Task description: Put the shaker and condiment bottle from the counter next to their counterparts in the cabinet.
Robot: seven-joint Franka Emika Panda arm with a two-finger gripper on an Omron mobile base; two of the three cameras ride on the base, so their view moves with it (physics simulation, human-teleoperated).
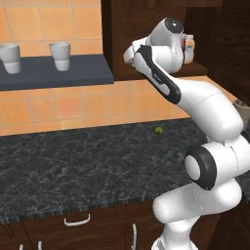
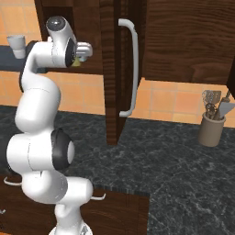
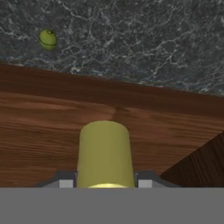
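- In the hand view the shaker [image 3: 105, 153] stands at the bottom centre, a yellow cylinder with a finger [image 3: 65, 183] tight against each flank: the gripper [image 3: 105, 183] is pinching it.
- Under the shaker lies the brown wooden floor of the cabinet [image 3: 39, 109], so by my judgement it is over the shelf and about to be set down; whether its base already touches the wood, I cannot tell.
- In the left base view the arm reaches into the cabinet at the upper middle, and beside the wrist an orange-tan bottle [image 1: 189, 45] with a white cap shows at the upper right, one of the counterparts. The pale shaker is hidden behind the arm.
- Left to do, as I judge it: release the shaker and back out.
- In the right base view the open cabinet door [image 2: 120, 69] with its pale handle hangs just right of the hand, a thing to clear when backing out.
- Farther off, the counter [image 1: 73, 161] carries a small green fruit [image 1: 158, 130]; a utensil crock [image 2: 211, 130] sits at the right; white cups [image 1: 59, 54] stand on the grey-blue shelf at the upper left.
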